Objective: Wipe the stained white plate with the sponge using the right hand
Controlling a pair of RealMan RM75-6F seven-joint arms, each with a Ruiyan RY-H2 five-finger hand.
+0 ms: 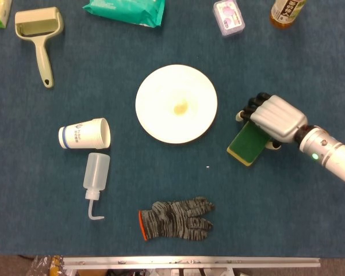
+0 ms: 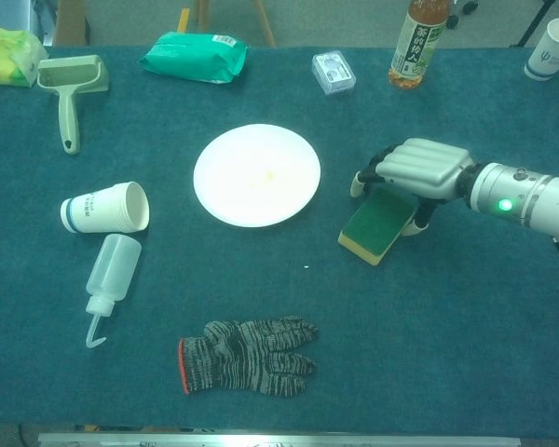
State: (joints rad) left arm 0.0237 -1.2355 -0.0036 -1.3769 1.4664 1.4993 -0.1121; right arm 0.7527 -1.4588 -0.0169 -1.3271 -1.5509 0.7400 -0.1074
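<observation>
Your right hand (image 1: 274, 117) sits over the far end of the sponge (image 1: 250, 142), palm down, with the dark fingertips (image 1: 250, 107) curling past the sponge's far edge and the thumb (image 2: 415, 220) dropping down on the near right side. In the chest view the fingers look spread to either side of the sponge rather than squeezed on it, so I judge the hand to be apart and holding nothing yet; whether any finger already touches the green top, I cannot tell. Your left hand does not show in either view.

The sponge lies flat on the blue worktop (image 1: 310, 69), green face up with a yellow layer showing at its near edge. It is just to the right of the white plate (image 1: 176, 103) and apart from it. The plate carries 1 small yellowish stain (image 1: 180, 107) near its middle.

So you are in the grasp step: the hand is in place, the pick-up not yet made. The next move, as I read it, calls for you to settle a little lower and bring the fingers and thumb together across the sponge's width, firmly enough that it does not twist. Then lift it only slightly, carry it left over the plate rim, set the sponge face on the stain and rub. Keep your pressure downward, since the plate rests loose on the cloth and may slide.
</observation>
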